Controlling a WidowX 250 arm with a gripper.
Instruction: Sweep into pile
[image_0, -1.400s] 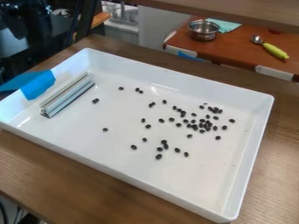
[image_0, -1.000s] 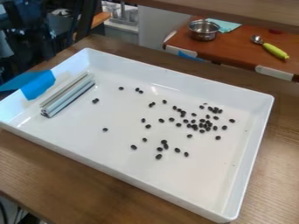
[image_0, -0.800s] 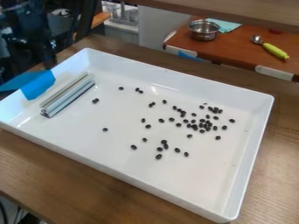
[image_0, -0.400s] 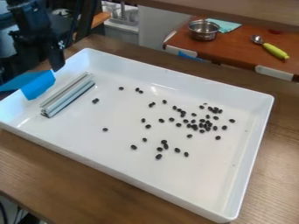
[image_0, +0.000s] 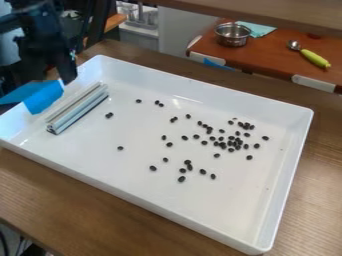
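Note:
The black gripper (image_0: 65, 70) hangs at the upper left, over the tray's far left rim and above the blue tape. Dark beans (image_0: 230, 142) lie scattered on the floor of the white tray (image_0: 174, 215), densest toward the right side, with several looser ones near the middle and front. A few single beans lie further left, one of them (image_0: 120, 148) apart from the rest. Along the tray's left end rests a silvery metal bar (image_0: 79, 111), which the gripper does not touch.
Blue tape (image_0: 44, 96) covers part of the tray's left rim. The tray stands on a brown wooden table (image_0: 80, 200). Behind, on a reddish-brown counter, are a metal pot (image_0: 233, 34), a teal cloth (image_0: 258, 28) and a spoon with a yellow-green handle (image_0: 314, 58).
The arm has come into view at the upper left and moved down and rightward to the tray's rim, most recently only slightly. The beans and the metal bar have stayed where they were.

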